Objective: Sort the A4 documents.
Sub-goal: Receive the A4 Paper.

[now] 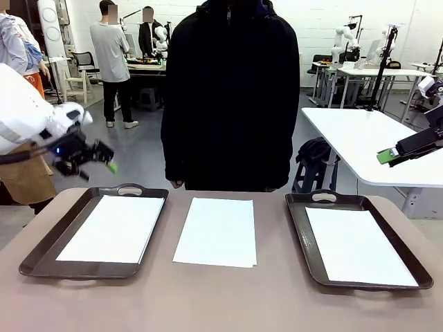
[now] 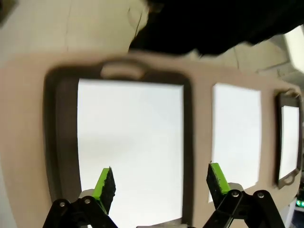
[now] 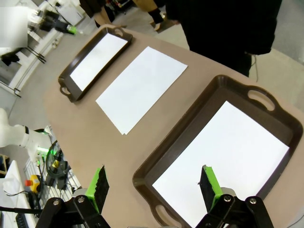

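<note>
Front: I'm seeing L gripper (image 1: 102,162) hovering, jaws spread, near far-left corner of left tray (image 1: 41,250), R gripper (image 1: 387,156) hanging off right side of table (image 1: 208,304); A4 documents (image 1: 215,232) lying on table btwn trays, more paper lying in each tray. L wrist: I'm looking past spread jaws at left tray's sheet. R wrist: jaws standing wide, empty, over right tray (image 3: 192,121) w/ its sheet.

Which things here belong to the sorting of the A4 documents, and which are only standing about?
Belong to the job:
- middle sheets, loose on the table
- left sheet
- right sheet
- left tray
- right tray

Only standing about:
- white side table
- dark bag on a stool beside it
</note>
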`<state>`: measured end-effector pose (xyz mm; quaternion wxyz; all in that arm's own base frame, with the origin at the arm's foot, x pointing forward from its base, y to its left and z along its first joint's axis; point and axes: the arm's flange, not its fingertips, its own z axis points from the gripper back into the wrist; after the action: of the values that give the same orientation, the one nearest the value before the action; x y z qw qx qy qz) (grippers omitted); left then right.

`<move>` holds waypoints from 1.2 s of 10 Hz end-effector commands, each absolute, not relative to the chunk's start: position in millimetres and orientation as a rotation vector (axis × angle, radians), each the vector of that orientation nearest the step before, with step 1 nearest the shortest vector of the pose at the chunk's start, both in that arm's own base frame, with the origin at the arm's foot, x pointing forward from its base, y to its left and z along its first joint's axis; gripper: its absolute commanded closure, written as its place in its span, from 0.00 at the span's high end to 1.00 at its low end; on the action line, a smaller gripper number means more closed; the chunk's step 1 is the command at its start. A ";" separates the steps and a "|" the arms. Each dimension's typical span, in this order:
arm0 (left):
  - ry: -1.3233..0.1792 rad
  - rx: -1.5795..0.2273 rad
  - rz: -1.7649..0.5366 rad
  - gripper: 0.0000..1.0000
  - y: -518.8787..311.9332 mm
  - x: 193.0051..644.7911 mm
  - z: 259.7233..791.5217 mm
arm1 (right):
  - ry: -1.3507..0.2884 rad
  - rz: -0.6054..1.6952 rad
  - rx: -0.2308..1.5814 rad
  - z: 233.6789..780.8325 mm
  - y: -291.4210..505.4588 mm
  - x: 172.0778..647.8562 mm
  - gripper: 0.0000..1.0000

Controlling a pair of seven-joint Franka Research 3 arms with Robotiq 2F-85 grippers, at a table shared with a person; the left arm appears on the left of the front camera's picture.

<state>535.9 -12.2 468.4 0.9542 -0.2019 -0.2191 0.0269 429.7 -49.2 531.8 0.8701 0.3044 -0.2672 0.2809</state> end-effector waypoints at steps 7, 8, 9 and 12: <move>-0.648 -0.773 -0.719 1.00 -0.2 457.4 535.2 | -0.567 0.585 0.655 531.9 -48.8 430.7 1.00; -0.589 -0.710 -0.791 1.00 -10.6 457.9 531.1 | -0.567 0.585 0.655 531.9 -48.8 430.7 1.00; -0.566 -0.642 -0.843 1.00 -18.0 455.2 531.7 | -0.567 0.585 0.655 531.9 -48.8 430.7 1.00; -0.592 -0.579 -0.848 1.00 -20.8 452.2 535.2 | -0.567 0.585 0.655 531.9 -48.8 430.7 1.00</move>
<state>455.4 -26.5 534.0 0.8296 -0.2856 -0.2643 -0.4004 429.5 -49.9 531.9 0.8705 0.3037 -0.2673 0.2802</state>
